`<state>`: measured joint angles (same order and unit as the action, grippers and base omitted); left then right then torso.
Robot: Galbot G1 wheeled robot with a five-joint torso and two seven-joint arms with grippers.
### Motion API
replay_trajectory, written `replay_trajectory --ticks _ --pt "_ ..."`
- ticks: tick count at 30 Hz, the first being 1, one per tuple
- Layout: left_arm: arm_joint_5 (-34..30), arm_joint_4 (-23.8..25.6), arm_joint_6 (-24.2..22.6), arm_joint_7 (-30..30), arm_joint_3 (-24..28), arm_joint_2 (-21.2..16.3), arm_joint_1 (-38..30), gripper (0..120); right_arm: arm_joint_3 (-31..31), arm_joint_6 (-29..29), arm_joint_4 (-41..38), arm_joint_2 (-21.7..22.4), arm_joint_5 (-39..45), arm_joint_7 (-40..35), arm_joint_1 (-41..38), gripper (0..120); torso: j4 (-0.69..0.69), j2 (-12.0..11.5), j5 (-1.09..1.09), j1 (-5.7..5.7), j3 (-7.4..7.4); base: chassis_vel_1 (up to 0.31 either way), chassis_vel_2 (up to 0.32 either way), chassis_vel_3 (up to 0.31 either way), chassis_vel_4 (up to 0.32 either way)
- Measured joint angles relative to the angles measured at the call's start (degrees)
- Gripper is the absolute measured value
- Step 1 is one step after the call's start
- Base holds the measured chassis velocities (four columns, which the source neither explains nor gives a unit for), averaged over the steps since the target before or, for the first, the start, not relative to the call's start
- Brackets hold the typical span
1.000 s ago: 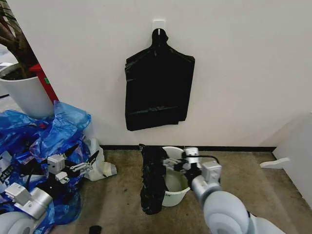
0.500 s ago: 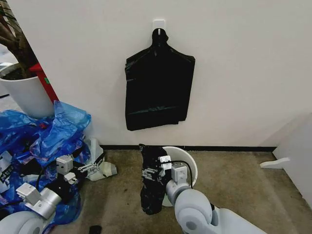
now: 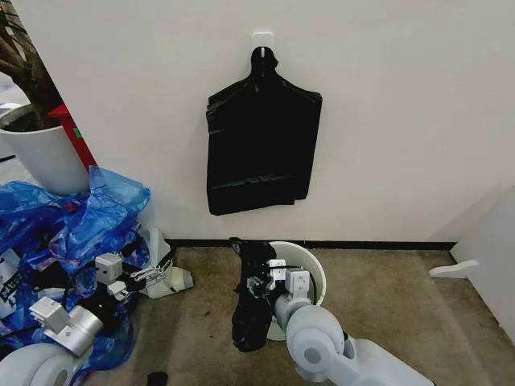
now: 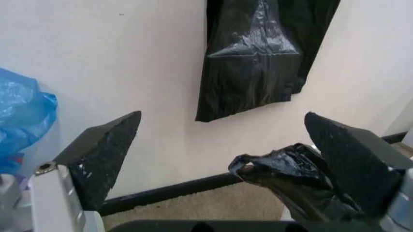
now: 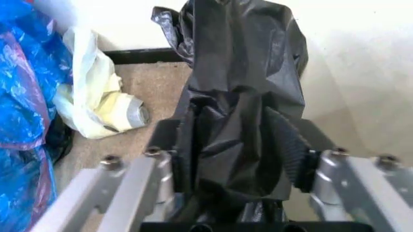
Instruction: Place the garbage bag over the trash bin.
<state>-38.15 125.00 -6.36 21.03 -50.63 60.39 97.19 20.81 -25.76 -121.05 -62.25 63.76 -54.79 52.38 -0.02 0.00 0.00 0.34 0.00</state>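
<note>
The garbage bag [image 3: 249, 310] is a crumpled black film hanging down the outside of the trash bin [image 3: 312, 265], on its left side, and reaching the carpet. My right gripper [image 3: 264, 285] is at the bag's upper part, beside the bin's rim. In the right wrist view its fingers [image 5: 289, 153] are on both sides of the bunched bag [image 5: 239, 96], and the right gripper [image 5: 232, 145] is still closing on it. My left gripper [image 3: 151, 272] hovers open over the floor well to the left of the bin. The left gripper [image 4: 221, 118] holds nothing, with the bag [image 4: 284, 169] farther off.
A flat black bundle [image 3: 261, 149] hangs on the wall above the bin. Blue plastic bags [image 3: 72, 221] and a white plant pot [image 3: 40, 157] crowd the left. A pale bag with a tape roll [image 3: 170, 279] lies near the left gripper. A white fixture [image 3: 455, 268] stands at right.
My right gripper swung left from over the bin onto the bag's upper part, then shifted slightly back toward the rim. The left gripper barely moved.
</note>
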Motion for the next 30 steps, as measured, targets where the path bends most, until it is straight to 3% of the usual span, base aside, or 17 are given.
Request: replay_trajectory --ticks 4,9,12,23,26,29,30 --pt "-0.1 -0.1 0.0 0.0 0.4 -0.1 -0.1 100 0.0 0.5 -0.2 0.1 -0.4 0.0 0.1 27 0.0 0.0 0.0 0.0 0.0 0.0 0.0 0.0 0.0" --pt "0.2 -0.6 0.0 0.2 1.1 0.0 -0.3 100 0.0 1.1 -0.6 0.3 -0.8 -0.3 0.3 4 0.0 0.0 0.0 0.0 0.0 0.0 0.0 0.0 0.0" --pt "0.5 -0.8 0.0 0.3 1.6 -0.1 -0.5 100 -0.2 1.4 -1.0 0.4 -1.0 -0.7 0.5 0 0.0 0.0 0.01 0.0 0.0 0.0 0.0 0.0 0.0" --pt "1.9 -1.1 -1.2 0.8 5.2 -2.0 -1.8 100 -2.8 1.5 -5.4 1.6 -0.4 -1.1 2.0 0 0.01 0.0 0.0 0.0 0.0 0.0 0.0 0.0 0.0" --pt "1.4 -0.6 -6.2 -0.6 7.1 -6.0 -3.3 100 -3.8 1.5 -6.1 2.5 -0.6 -0.4 2.5 0 0.01 0.0 -0.02 0.0 0.0 0.0 0.0 0.0 0.0" --pt "-2.8 1.2 -13.2 -6.9 7.9 -11.8 -6.8 100 -4.3 1.5 -6.8 3.0 -1.1 0.3 2.5 0 0.0 0.0 0.0 0.0 0.0 0.0 0.0 0.0 0.0" --pt "-2.8 1.2 -13.2 -6.9 7.9 -11.8 -6.8 100 -4.3 1.5 -6.8 3.0 -1.1 0.3 2.5 0 0.0 0.0 0.0 0.0 0.0 0.0 0.0 0.0 0.0"
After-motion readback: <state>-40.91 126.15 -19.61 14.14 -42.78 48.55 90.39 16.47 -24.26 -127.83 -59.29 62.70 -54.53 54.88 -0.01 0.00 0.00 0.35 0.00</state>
